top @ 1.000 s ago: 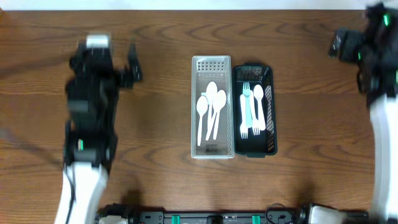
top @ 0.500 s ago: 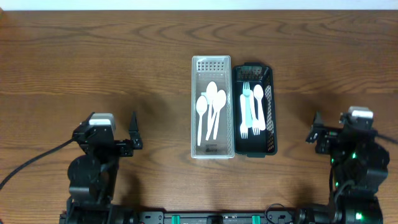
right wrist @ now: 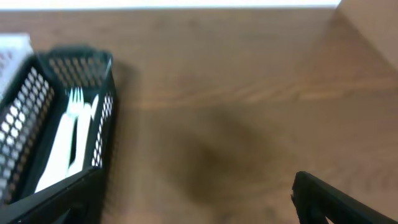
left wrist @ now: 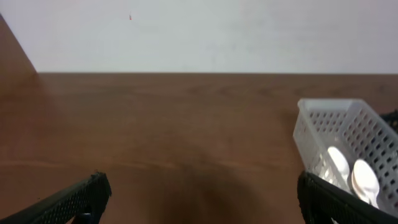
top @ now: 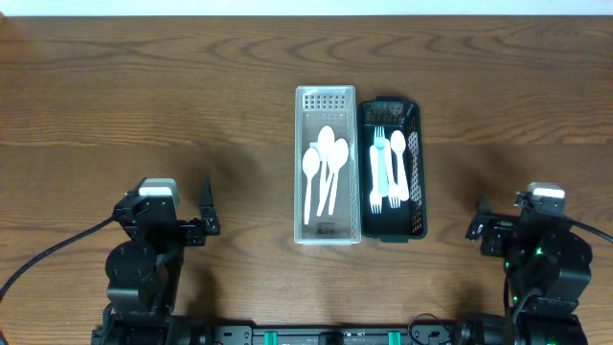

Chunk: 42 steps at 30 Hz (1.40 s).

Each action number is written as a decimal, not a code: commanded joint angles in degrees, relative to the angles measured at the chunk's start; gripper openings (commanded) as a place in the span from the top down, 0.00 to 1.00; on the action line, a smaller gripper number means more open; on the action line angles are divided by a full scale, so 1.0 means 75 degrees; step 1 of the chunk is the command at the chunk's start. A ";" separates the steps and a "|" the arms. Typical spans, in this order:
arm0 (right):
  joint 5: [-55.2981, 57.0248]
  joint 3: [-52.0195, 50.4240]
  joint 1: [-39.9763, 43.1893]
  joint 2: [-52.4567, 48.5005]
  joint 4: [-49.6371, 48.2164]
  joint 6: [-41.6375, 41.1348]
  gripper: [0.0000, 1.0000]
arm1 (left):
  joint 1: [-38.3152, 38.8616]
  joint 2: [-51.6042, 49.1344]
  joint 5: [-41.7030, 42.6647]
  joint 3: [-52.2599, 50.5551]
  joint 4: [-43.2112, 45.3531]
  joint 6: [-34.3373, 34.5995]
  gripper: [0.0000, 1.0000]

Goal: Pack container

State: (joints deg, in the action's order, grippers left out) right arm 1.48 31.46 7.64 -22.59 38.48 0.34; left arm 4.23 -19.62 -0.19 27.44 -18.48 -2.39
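White bin w/ spoons touching black bin w/ forks.

The overhead camera looks straight down on the whole wooden table, while both wrist cameras sit low near its front edge facing away across it, the left sharing the white basket and the right the black basket with the overhead.

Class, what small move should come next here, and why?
Probably keep drawing both arms back and down to rest: white plastic spoons already lie in the clear perforated tray, white forks in the black mesh basket, and the left end effector and right end effector sit open, empty.
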 commanded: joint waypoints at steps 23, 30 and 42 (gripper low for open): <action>-0.0356 -0.0918 -0.1000 0.2894 0.0965 0.0108 0.01 | 0.0017 -0.0015 0.0023 0.0070 -0.3500 -0.0020 0.02; -0.0682 -0.3427 -0.1215 0.2975 -0.4677 0.0146 0.01 | 0.0017 -0.0015 0.0023 0.0070 -0.3876 -0.0023 0.02; -0.0455 -0.4153 -0.1157 0.2967 -0.4570 0.0592 0.01 | 0.0017 -0.0015 0.0023 0.0070 -0.3876 -0.0023 0.02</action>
State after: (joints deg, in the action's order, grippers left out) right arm -2.42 0.40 -0.99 -0.82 3.84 5.26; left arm 4.23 -19.81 -0.16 27.44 -47.53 -2.39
